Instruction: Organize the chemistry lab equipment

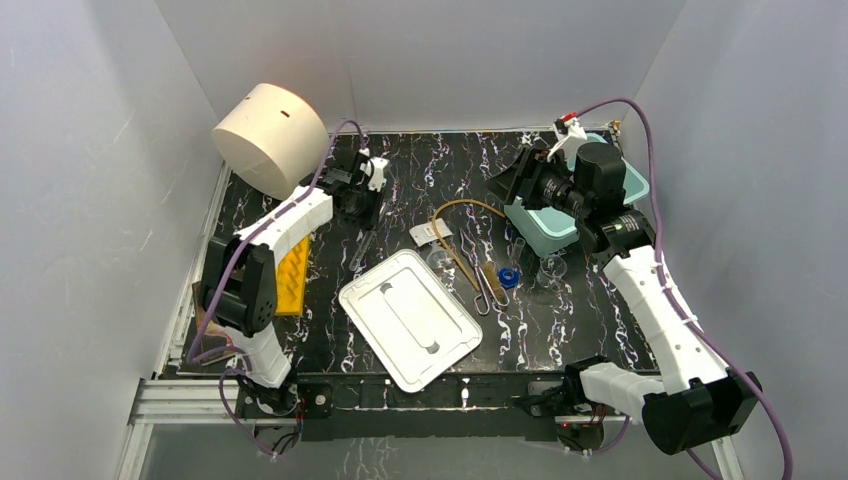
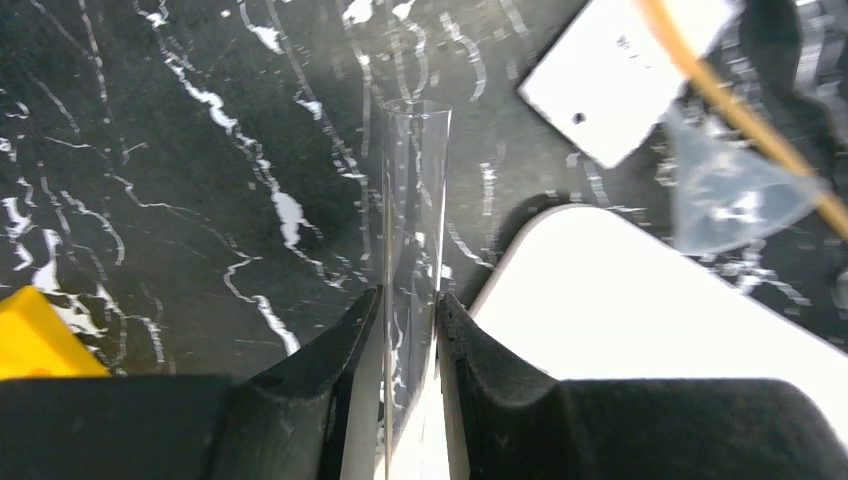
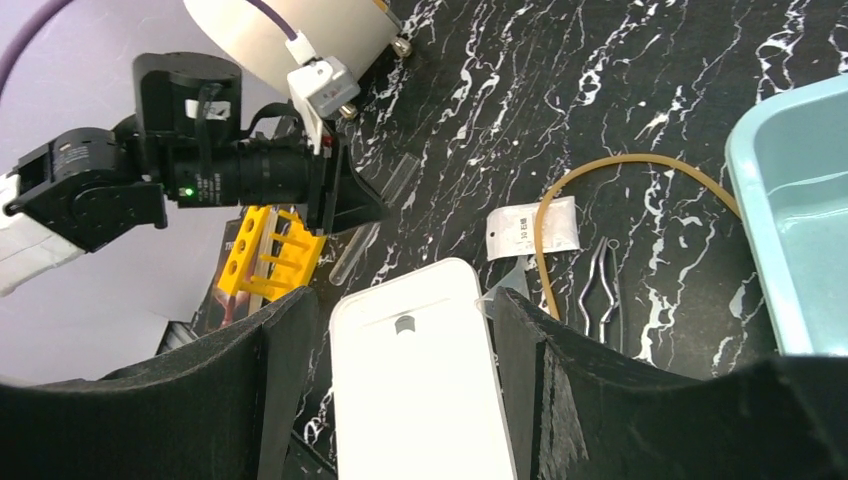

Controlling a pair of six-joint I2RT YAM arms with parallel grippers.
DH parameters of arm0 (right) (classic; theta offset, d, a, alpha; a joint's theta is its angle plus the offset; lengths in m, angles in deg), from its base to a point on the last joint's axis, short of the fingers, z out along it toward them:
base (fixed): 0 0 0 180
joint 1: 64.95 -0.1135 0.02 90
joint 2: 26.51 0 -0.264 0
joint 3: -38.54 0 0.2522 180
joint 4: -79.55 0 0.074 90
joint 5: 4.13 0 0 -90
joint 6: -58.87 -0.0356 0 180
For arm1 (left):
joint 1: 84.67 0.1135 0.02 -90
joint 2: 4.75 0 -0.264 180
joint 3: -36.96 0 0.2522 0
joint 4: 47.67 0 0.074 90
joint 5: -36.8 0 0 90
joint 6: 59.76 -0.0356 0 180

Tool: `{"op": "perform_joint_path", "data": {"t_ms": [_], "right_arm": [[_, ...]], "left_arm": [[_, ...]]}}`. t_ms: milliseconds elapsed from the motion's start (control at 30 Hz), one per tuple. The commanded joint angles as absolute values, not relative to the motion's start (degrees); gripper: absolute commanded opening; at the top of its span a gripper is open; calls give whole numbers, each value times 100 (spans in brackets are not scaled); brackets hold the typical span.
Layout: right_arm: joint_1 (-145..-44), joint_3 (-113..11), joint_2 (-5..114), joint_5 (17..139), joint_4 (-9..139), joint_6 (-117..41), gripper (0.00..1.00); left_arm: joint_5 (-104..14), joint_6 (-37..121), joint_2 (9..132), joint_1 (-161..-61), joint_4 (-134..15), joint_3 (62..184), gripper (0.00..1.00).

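My left gripper point(image 2: 410, 300) is shut on a clear glass tube point(image 2: 412, 200) that points away from it over the black marbled table; both also show in the top view, gripper point(image 1: 365, 220) and tube point(image 1: 360, 250). A white packet point(image 1: 430, 233), tan rubber tubing point(image 1: 470, 208), metal tongs point(image 1: 487, 287), a blue cap point(image 1: 508, 277) and clear flasks point(image 1: 552, 268) lie mid-table. My right gripper point(image 1: 512, 180) is open and empty, held high near the teal bin point(image 1: 545, 232). The right wrist view shows the packet point(image 3: 530, 228), tubing point(image 3: 600, 165) and tongs point(image 3: 600, 290).
A white lid point(image 1: 410, 318) lies front centre, also seen below my right gripper point(image 3: 415, 370). A yellow rack point(image 1: 293, 275) lies on a dark book at the left. A large white cylinder point(image 1: 270, 137) stands at the back left. White walls enclose the table.
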State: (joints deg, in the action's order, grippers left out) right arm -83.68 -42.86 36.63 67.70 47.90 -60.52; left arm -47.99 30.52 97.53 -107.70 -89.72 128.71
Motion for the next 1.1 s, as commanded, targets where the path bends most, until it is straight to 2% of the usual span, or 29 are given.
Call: {"op": "perform_joint_path", "data": {"t_ms": [0, 267, 533, 800, 933, 1000, 1067], "right_arm": [[-8483, -4185, 3704, 6600, 5287, -6225, 73], [-9211, -4257, 4337, 6788, 5177, -6197, 74], [-10458, -4416, 5240, 7425, 5370, -6468, 77], [-10937, -4668, 6231, 7352, 5882, -7472, 79], [-10943, -4851, 6553, 7377, 6020, -7694, 76], [-10943, -4864, 6595, 7445, 6017, -7709, 67], [-10944, -4813, 6589, 7506, 6042, -7718, 63]], "left_arm": [[-3881, 3929, 9076, -10790, -8912, 13012, 16], [-3034, 5764, 8447, -10801, -7677, 12253, 16], [-2996, 7084, 8086, -10801, -7156, 11901, 17], [-3052, 7868, 7878, -10796, -6865, 11614, 16], [-3057, 8006, 7859, -10796, -6825, 11579, 16], [-3060, 8003, 7844, -10791, -6849, 11601, 16], [-3053, 8000, 7840, -10789, -6877, 11607, 16]]}}
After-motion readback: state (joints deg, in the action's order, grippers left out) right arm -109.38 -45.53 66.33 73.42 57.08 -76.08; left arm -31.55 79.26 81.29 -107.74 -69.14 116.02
